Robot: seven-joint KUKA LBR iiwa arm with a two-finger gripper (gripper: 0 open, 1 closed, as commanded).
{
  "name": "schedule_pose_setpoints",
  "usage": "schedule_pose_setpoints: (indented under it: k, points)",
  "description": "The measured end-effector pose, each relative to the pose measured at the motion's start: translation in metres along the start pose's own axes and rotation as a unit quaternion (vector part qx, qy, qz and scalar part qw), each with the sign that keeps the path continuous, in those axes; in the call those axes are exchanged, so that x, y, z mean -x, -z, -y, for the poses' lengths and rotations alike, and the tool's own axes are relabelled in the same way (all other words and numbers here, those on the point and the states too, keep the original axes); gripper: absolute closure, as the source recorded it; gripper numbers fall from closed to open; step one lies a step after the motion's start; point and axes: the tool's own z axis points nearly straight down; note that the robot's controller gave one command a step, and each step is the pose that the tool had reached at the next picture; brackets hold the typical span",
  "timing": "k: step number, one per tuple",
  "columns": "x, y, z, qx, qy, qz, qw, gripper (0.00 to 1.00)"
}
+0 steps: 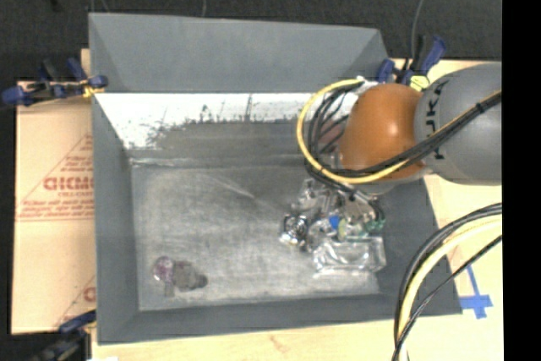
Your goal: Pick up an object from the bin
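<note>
Two lots of loose things on the floor of the grey bin (114, 224). First lot: a small heap of clear crinkled pieces (351, 256), mixed with dark and glinting bits and a touch of blue and green. It sits directly beneath my pincer (325, 220) and spills just to its near side. Second lot: a purplish-grey lump (176, 273), well apart from the pincer, across the floor on the side away from my arm, toward the near corner. Pincer hangs low at the heap, under the orange wrist cover (380, 135). Released or clenched, I cannot tell; metalwork and clutter run together. Judgement: the step in hand is the grasp at the heap, lift not yet made. Next move calls for taking one single piece rather than the tangle, then rising straight, clear of the bin wall. Slick film may slip out.
</note>
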Motion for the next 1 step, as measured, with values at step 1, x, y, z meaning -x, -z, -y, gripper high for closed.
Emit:
schedule_pose_setpoints:
  k: [1]
  points:
    - [0.0014, 0.1208, 0.0039, -0.006, 0.005, 0.0001, 1.0000, 1.00]
